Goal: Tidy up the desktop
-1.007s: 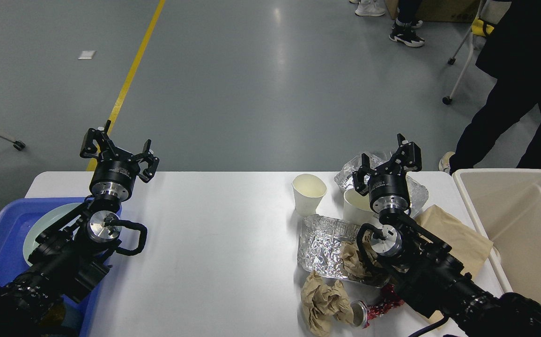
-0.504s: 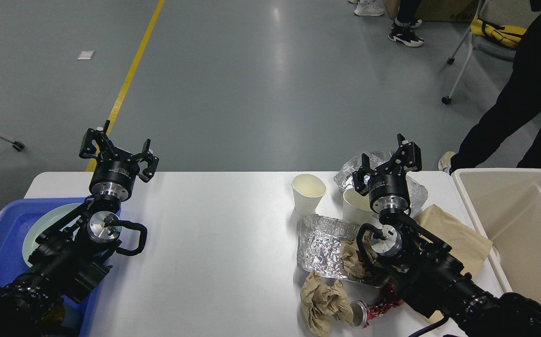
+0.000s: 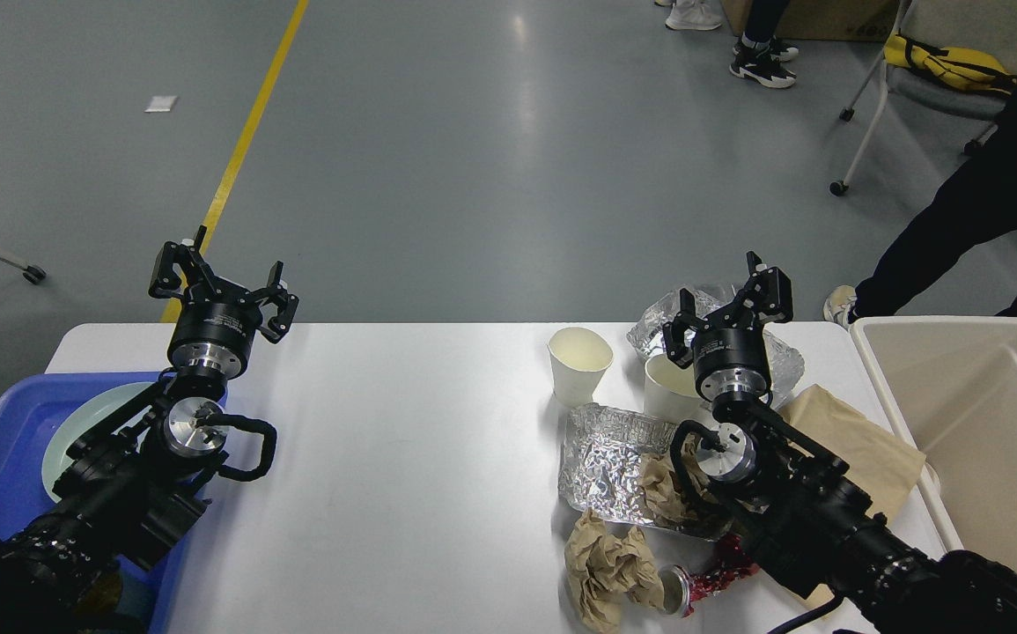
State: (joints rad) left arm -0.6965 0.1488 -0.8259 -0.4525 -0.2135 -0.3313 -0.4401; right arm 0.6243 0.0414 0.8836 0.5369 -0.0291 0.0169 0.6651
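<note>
Overhead, the white desktop sits on grey floor; left gripper and right gripper both spread, empty

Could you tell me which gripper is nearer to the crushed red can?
Right. The right gripper is raised beyond the crushed red can; the left gripper hangs across the desktop.

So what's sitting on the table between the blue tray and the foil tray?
Nothing in the head view: between the blue tray and the foil tray, the desktop is bare white surface; only the left arm overhangs its left edge.
</note>
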